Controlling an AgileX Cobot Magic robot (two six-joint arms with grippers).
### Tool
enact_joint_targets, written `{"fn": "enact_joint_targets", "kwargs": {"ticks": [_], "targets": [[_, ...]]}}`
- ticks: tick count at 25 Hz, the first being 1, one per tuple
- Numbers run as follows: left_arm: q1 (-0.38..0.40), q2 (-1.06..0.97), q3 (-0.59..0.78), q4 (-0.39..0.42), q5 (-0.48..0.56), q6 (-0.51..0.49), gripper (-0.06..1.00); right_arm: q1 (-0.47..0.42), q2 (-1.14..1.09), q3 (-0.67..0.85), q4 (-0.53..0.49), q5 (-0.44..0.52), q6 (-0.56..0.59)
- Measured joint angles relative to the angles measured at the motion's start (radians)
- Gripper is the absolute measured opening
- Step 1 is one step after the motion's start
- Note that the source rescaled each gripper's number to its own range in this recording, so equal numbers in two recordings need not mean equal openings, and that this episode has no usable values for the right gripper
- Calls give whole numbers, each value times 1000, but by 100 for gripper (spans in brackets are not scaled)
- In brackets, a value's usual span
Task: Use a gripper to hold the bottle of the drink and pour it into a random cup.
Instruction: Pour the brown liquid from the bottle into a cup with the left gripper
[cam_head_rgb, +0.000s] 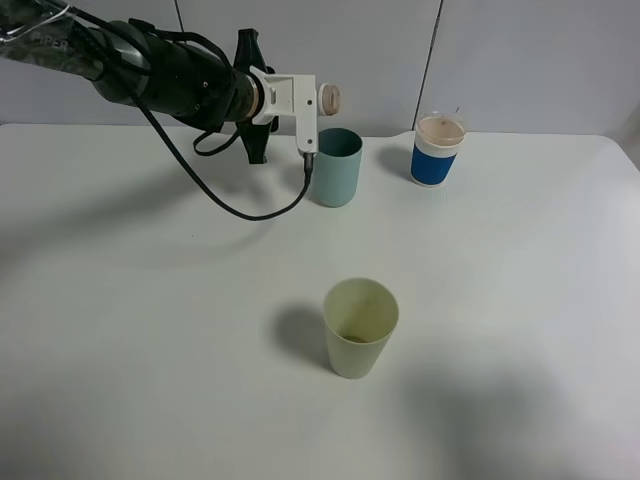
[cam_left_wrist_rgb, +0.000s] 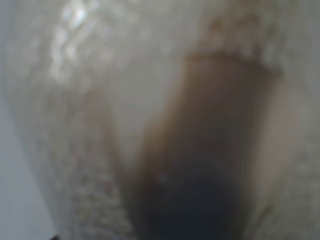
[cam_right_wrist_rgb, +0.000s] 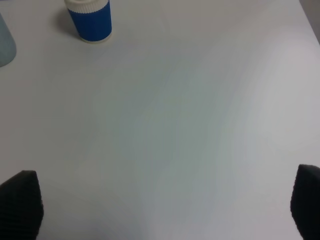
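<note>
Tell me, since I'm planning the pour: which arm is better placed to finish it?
Left. The left gripper grips the bottle, tipped sideways with its mouth close to the teal cup. The right gripper is open over the table, holding nothing.

Left arm (cam_head_rgb: 170, 75) black, cabled, reaching in from upper left, forearm near level, held high. Left gripper (cam_head_rgb: 305, 112) white jaws clamped on bottle (cam_head_rgb: 329, 97). Right gripper (cam_right_wrist_rgb: 164, 202) facing down, dark fingertips (cam_right_wrist_rgb: 20, 200) spread wide, holding nothing.
</note>
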Motion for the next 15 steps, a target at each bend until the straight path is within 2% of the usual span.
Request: {"fn": "enact_joint_targets", "kwargs": {"ticks": [15], "targets": [[0,0,0,0,29,86,2,0,0,0,0,0,0]]}}
